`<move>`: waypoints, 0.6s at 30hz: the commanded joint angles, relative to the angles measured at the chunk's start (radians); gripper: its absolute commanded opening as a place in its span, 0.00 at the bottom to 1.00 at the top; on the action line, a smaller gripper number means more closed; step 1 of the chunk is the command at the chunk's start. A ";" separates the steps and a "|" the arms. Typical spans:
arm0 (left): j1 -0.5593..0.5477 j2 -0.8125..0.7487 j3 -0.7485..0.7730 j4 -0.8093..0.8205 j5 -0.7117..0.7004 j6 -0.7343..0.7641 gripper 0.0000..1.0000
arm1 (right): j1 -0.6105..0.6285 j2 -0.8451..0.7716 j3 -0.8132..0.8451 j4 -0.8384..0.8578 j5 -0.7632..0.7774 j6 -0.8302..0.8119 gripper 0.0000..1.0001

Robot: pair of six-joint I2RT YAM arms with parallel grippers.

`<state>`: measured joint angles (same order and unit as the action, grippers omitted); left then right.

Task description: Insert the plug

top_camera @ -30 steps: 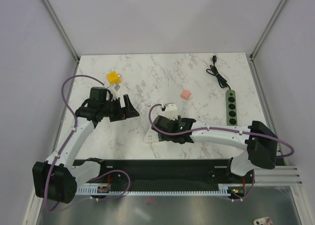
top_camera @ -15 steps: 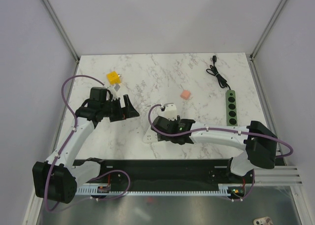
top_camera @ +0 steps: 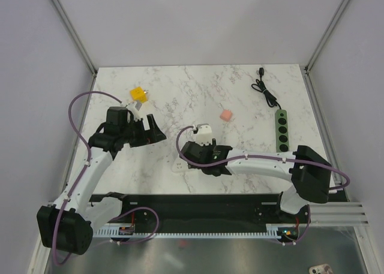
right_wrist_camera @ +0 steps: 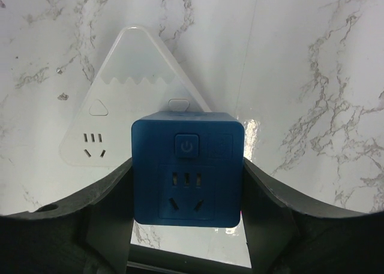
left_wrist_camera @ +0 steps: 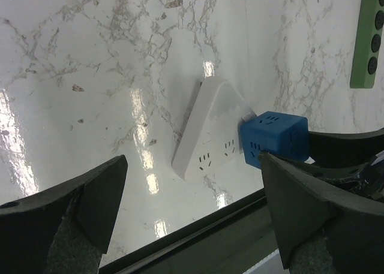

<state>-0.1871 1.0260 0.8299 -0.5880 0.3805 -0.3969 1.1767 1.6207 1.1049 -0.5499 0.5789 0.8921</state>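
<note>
Touching the white socket (right_wrist_camera: 114, 106), blue plug (right_wrist_camera: 187, 147) sits in right end effector (right_wrist_camera: 187, 181).

worktop (top_camera: 180, 88): white marble pattern, grey veins, glossy | walls (top_camera: 198, 22): plain pale grey panels on three sides | frame posts (top_camera: 68, 28): aluminium, slanting to the back corners | light: bright reflections (left_wrist_camera: 146, 166) on worktop

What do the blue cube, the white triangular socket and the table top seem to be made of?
Blue cube: probably hard plastic, satin finish; even colour, moulded slots and button.
White triangular socket: likely glossy moulded plastic; smooth faces, rounded corners.
Table top: polished marble or marble-print laminate, I cannot tell which; grey veins, bright reflections.
</note>
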 commanded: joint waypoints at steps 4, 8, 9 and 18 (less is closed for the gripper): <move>0.002 -0.024 0.006 0.019 -0.065 -0.013 1.00 | 0.041 0.077 -0.191 0.042 -0.054 0.103 0.00; 0.003 -0.020 0.011 0.019 -0.071 -0.014 0.99 | 0.057 0.149 -0.198 0.067 -0.057 0.099 0.00; 0.003 -0.020 0.009 0.019 -0.072 -0.014 0.99 | 0.057 0.157 -0.197 0.065 -0.056 0.100 0.00; 0.005 -0.023 0.023 0.007 -0.115 -0.016 0.99 | 0.101 0.240 -0.198 0.064 0.002 0.134 0.00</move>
<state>-0.1871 1.0153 0.8303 -0.5911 0.3035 -0.3988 1.2716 1.6955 1.0042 -0.3351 0.8028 0.9539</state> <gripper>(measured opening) 0.992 0.687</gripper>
